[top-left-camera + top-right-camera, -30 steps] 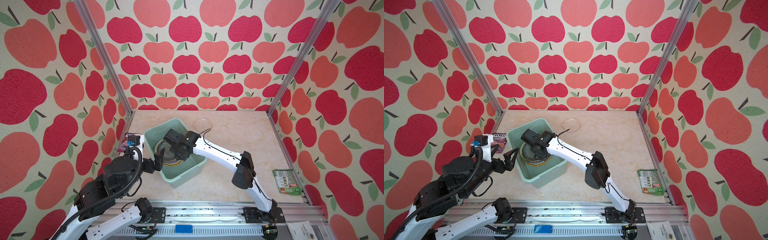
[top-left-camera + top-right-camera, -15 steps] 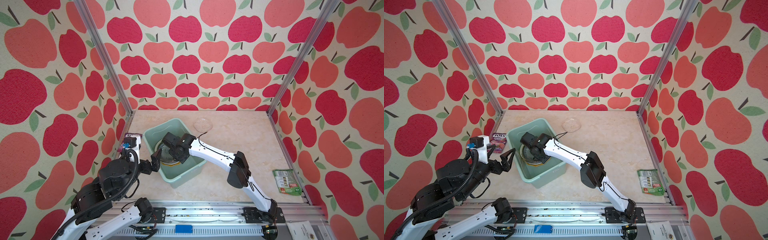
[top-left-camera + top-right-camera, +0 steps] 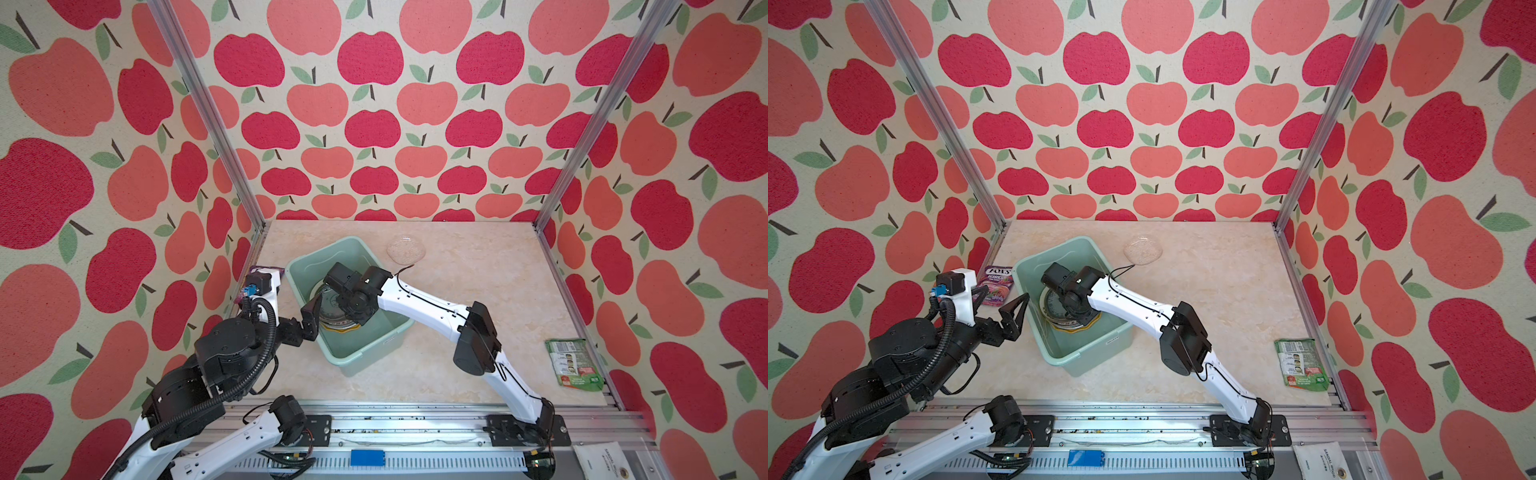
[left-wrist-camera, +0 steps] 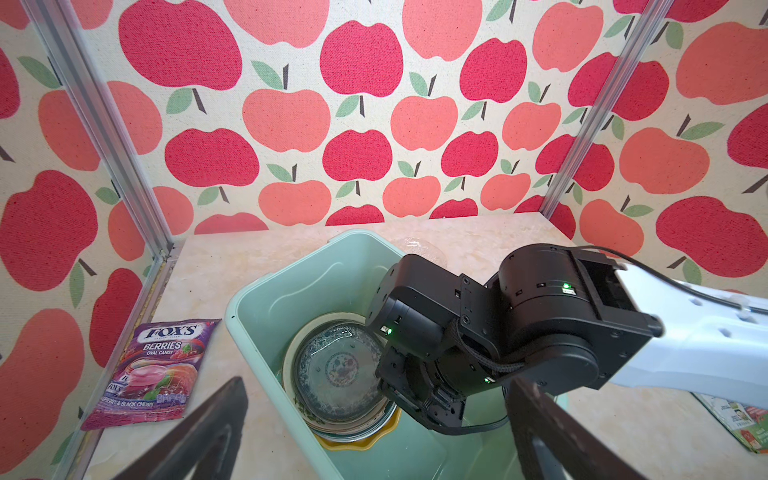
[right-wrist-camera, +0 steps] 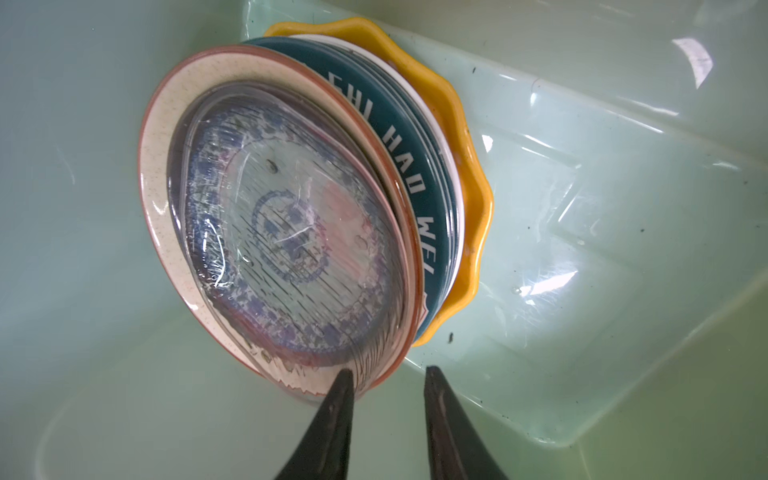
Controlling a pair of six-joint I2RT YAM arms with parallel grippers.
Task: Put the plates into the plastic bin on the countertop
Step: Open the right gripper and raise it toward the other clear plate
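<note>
The plates [image 5: 291, 232] are stacked inside the mint-green plastic bin [image 3: 353, 359]. A clear glass plate lies on top and a yellow scalloped plate [image 5: 473, 174] at the bottom. The right gripper [image 5: 386, 372] is down inside the bin at the edge of the stack. Its fingers are a little apart and clamp nothing. The left gripper [image 3: 1014, 312] hangs just outside the bin's wall, fingers spread wide and empty. Another glass plate [image 3: 406, 249] lies on the countertop [image 3: 478, 270] near the bin's far corner.
</note>
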